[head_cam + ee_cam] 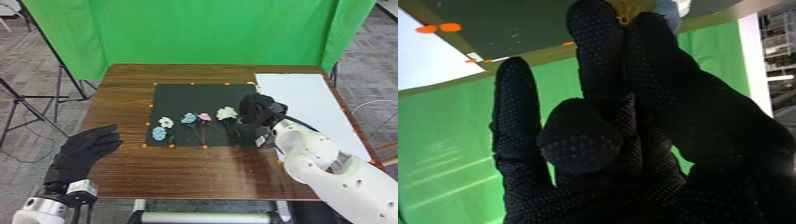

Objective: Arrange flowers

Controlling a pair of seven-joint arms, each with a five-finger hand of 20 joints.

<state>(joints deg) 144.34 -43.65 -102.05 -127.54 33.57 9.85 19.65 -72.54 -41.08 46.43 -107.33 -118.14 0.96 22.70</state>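
Where the yellow bit (pixel 625 7) is seen in the right wrist view, it looks pinched btwn the thumb & a finger of the R hand (pixel 595 55); it's prob. part of a flower. Over the right part of the dark mat (pixel 204 95), the R hand is held. Just beside it, the white flower (pixel 226 113) is laid, stem toward the near edge. Next come the pink flower (pixel 204 116), the blue flower (pixel 188 118), the daisy (pixel 166 122) & the pale flower (pixel 159 133). Prob. one more flower is being added to the row's end. Next, it should be set down softly, w/ a gap left, then let go. Off the mat, the L hand (pixel 82 152) is held w/ fingers straight & fairly close together. To the right, the white sheet (pixel 298 95) is laid on the table (pixel 187 180).
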